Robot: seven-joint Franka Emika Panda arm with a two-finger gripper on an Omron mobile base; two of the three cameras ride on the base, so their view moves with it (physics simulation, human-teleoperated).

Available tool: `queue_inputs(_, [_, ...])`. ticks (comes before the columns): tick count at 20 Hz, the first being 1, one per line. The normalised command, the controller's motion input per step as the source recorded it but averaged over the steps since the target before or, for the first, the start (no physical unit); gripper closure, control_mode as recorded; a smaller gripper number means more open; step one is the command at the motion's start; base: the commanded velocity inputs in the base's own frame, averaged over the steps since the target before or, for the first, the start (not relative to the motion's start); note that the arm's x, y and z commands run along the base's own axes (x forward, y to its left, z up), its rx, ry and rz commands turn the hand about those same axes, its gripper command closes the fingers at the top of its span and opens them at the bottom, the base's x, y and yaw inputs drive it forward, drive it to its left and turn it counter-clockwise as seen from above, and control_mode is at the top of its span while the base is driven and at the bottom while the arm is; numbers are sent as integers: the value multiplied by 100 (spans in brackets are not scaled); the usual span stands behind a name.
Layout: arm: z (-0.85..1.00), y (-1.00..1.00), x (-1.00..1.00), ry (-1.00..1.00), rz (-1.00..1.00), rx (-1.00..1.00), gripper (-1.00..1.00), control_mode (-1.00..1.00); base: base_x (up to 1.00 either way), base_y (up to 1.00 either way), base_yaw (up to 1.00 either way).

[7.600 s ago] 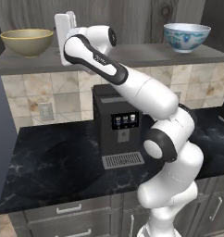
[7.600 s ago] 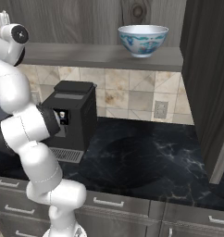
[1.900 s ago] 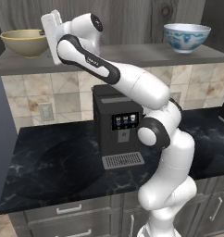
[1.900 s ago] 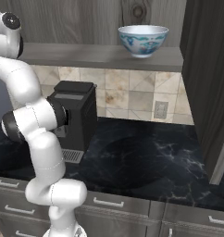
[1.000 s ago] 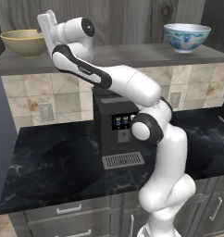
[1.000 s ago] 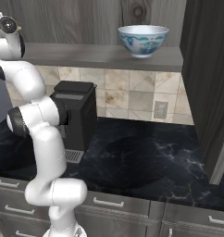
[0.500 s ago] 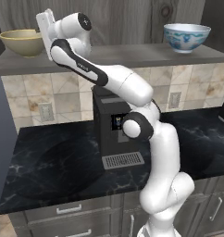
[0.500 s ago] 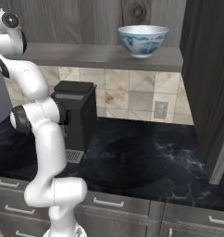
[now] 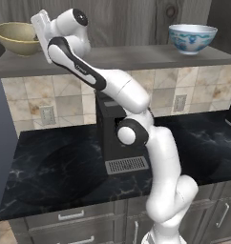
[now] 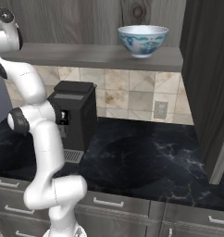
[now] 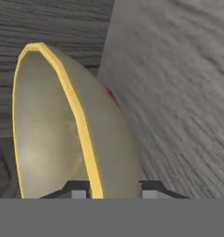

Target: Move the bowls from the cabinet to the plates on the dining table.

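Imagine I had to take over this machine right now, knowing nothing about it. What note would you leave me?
Gripper: its two fingertips straddle the yellow rim of the tan bowl, one inside, one outside; whether they are already clamped on it cannot be told.
Tan bowl: on the cabinet shelf, at its left end, tilted.
White and blue bowl: on the same shelf, at its right end, untouched.
Below: a coffee machine on the black marble worktop.
Done: the arm has reached the first bowl.
Left: secure the grip, carry each bowl to a plate on the dining table.
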Motion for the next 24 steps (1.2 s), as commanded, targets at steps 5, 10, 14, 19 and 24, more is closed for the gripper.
queue_inputs(5, [-28,6,-15,-3,2,-2,100,-100,0,0,0])
queue_inputs(10, [-26,1,-13,-4,2,-1,100,-100,0,0,0])
queue_inputs(14, [-23,0,-33,-7,0,-2,100,-100,0,0,0])
queue_inputs(19, [-31,0,-56,-15,0,-1,100,-100,0,0,0])
queue_inputs(24, [-43,-2,-56,-18,-1,2,100,-100,0,0,0])
